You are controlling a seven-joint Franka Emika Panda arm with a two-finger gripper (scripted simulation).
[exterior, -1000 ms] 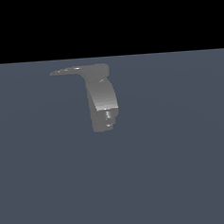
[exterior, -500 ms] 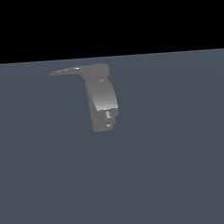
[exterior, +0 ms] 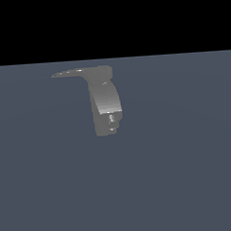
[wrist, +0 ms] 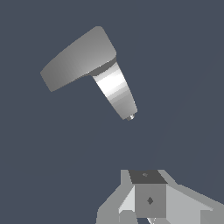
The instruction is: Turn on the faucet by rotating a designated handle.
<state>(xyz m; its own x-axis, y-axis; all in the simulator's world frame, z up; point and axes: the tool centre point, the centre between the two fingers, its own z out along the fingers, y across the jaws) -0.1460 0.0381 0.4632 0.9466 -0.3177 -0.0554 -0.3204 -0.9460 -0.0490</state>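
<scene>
toward the exterior view's left, the handle point(exterior: 68, 73) tapers thin and flat off the faucet point(exterior: 106, 103), whose matte grey body curves down to a stepped nub. gripper point(wrist: 151, 201) well apart; whether clenched, can't tell.

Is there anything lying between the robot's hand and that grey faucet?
No. In the wrist view, only bare dark floor lies between the hand and the faucet. The exterior view shows no hand at all.
</scene>
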